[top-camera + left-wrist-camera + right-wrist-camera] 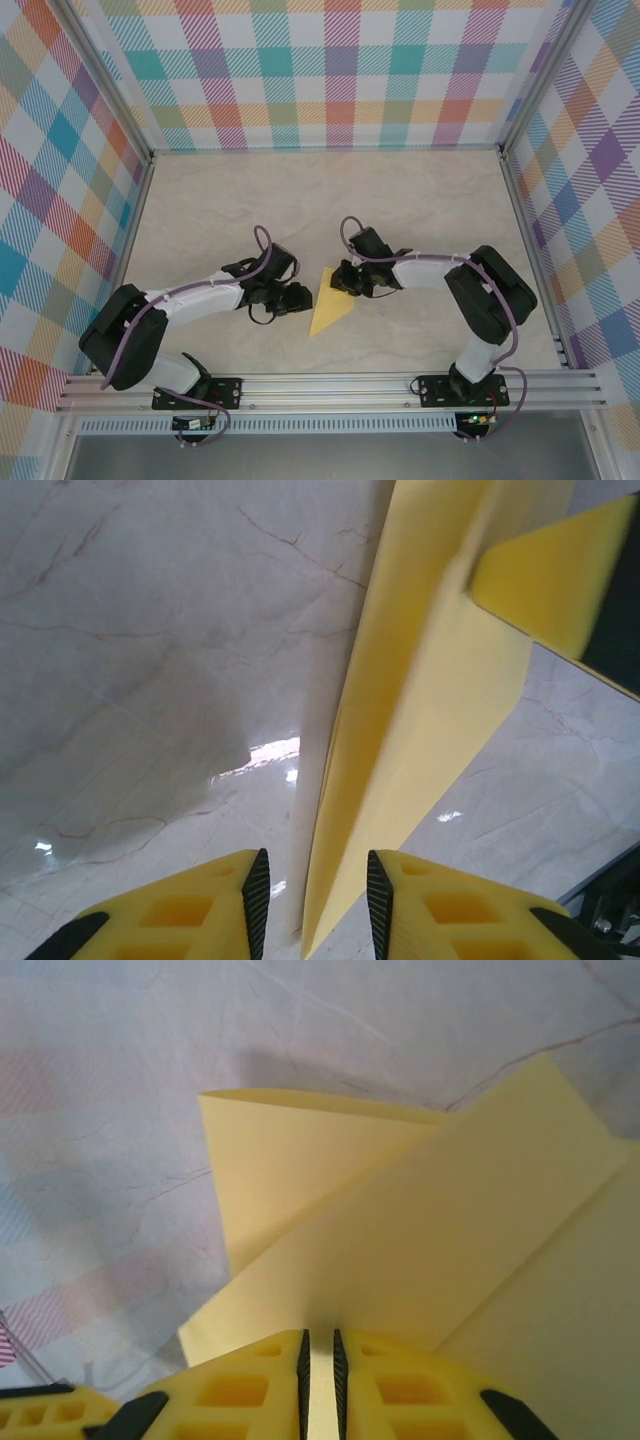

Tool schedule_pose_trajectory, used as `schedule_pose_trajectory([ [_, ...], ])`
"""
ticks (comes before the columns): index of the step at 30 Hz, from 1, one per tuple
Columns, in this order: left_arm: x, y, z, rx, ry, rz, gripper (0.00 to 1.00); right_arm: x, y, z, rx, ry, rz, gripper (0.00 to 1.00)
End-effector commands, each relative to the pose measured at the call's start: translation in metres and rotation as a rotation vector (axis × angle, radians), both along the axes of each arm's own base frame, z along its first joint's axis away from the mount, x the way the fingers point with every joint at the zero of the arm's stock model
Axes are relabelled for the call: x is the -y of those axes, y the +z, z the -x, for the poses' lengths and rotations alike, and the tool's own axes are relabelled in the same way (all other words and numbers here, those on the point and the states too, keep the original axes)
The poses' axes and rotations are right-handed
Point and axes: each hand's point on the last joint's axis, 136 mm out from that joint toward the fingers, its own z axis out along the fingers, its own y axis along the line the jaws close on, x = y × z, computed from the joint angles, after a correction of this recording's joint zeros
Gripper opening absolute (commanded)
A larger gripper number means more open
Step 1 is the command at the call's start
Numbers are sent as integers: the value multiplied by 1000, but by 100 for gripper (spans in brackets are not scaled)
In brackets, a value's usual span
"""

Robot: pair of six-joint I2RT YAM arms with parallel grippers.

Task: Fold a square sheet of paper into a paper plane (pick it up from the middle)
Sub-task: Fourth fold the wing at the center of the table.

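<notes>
**A:** Since the left gripper (316, 875) stands part-way apart, with an edge of the folded sheet (420, 720) running between its pads (376, 880), close to one of them, what comes first?

**B:** I'd centre that edge, then close softly; a skewed nip would likely crease it crooked.

**A:** And the right gripper (320, 1350)?

**B:** Its jaws leave a narrow slit with yellow showing in it; whether they pinch the paper I cannot tell. Just beyond, one flap lies slantwise over a lower layer. Press along that fold, not across.

**A:** Where does it sit?

**B:** In the near half of the table (300, 200), between both grippers, a pointed wedge.
</notes>
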Motion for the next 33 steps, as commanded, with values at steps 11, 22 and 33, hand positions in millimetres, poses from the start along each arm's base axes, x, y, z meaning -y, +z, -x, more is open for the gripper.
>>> schedule_pose_trajectory([
  [11,19,-7,-18,-27,-51,6,41,52,6,36,-29,-166,70,35],
  [22,30,-17,-23,-61,-81,5,38,40,5,40,-50,-165,-5,36],
  [33,15,-19,-25,-39,-25,-50,38,34,1,43,-66,-155,-11,43],
])
